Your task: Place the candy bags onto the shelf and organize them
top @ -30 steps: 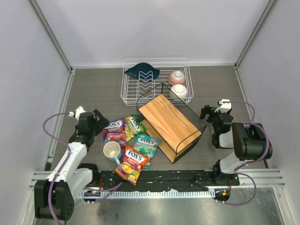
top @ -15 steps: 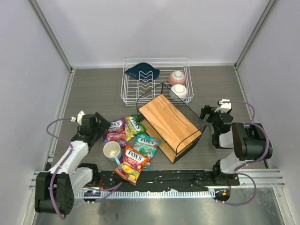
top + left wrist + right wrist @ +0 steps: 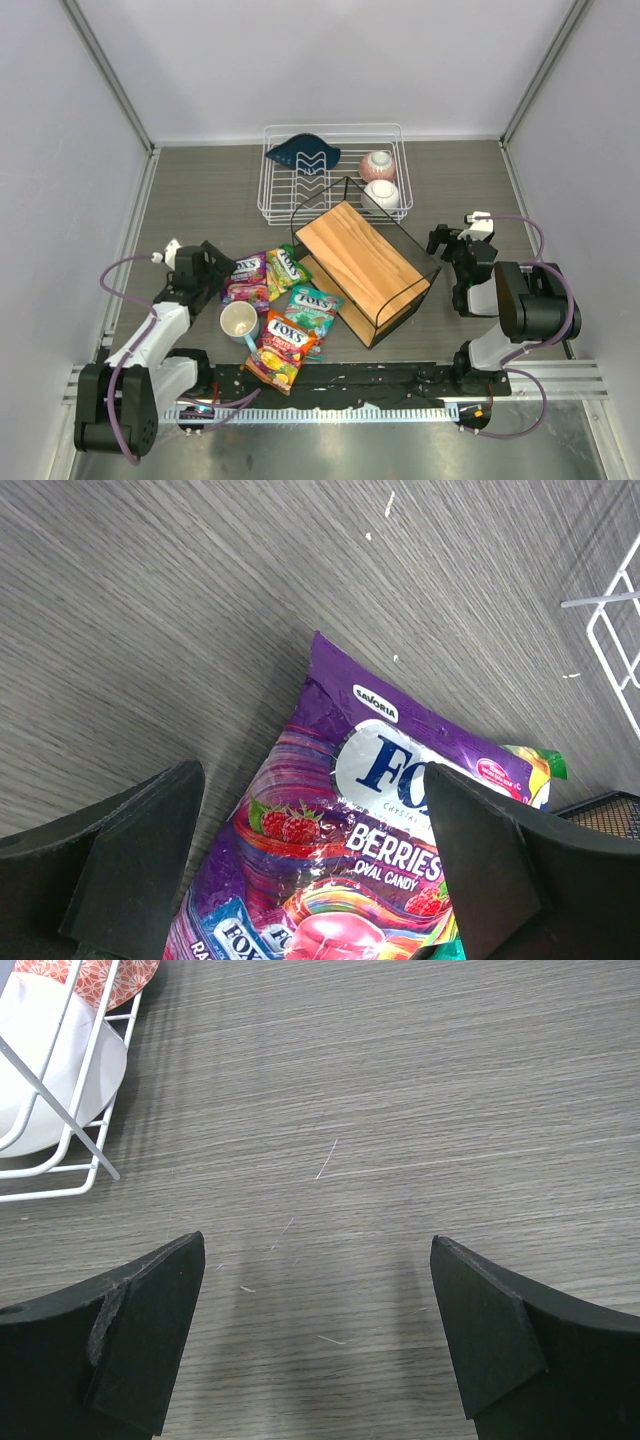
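Candy bags lie clustered on the table (image 3: 200, 190), to the near left of the shelf (image 3: 360, 255). The purple bag (image 3: 245, 280) is leftmost, with the green bag (image 3: 290, 266) just to its right. The teal bag (image 3: 313, 307) sits nearer, just beside the shelf's wire frame, and the orange-red bag (image 3: 283, 345) is nearest of all. A white cup (image 3: 238, 321) stands between the purple and orange-red bags.

The left pincer (image 3: 215, 262) hangs at the purple bag's left edge, jaws wide and gripping nothing; its wrist view shows the bag's far end between the fingers (image 3: 130, 860). The right pincer (image 3: 447, 243) is spread wide over bare table to the right of the shelf, holding nothing. A white dish rack (image 3: 265, 190) with a white bowl (image 3: 381, 195) stands at the far side.
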`<action>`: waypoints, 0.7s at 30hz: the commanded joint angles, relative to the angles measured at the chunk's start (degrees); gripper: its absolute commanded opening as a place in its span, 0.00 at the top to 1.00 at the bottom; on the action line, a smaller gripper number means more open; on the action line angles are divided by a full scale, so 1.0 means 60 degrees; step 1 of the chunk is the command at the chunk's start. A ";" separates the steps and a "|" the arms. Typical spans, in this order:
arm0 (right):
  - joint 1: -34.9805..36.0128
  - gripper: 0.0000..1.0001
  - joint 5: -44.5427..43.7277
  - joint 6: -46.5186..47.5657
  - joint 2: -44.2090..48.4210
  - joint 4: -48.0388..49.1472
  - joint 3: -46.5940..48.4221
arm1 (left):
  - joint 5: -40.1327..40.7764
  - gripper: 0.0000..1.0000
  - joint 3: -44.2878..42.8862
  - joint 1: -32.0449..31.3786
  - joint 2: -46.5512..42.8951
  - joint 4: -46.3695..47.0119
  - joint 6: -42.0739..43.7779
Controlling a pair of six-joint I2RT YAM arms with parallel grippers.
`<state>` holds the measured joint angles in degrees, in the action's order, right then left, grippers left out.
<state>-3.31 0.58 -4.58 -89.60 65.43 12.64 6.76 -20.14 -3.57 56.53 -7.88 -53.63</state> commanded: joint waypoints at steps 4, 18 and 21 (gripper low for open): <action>0.0054 0.00 -0.0023 0.0192 0.0227 0.0389 0.0192 | -0.0278 0.07 0.0339 -0.0005 0.0172 0.0917 -0.0159; 0.0054 0.00 -0.0023 0.0192 0.0227 0.0375 0.0192 | -0.0380 0.34 0.0427 -0.0005 0.0158 0.1153 -0.0203; 0.0054 0.00 -0.0023 0.0177 0.0227 0.0389 0.0192 | -0.0337 0.53 0.0442 0.0010 -0.0046 0.1094 -0.0174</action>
<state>-3.31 0.58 -4.58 -89.60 65.41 12.64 4.95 -17.82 -3.57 57.91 -2.02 -54.41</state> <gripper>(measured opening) 0.996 0.582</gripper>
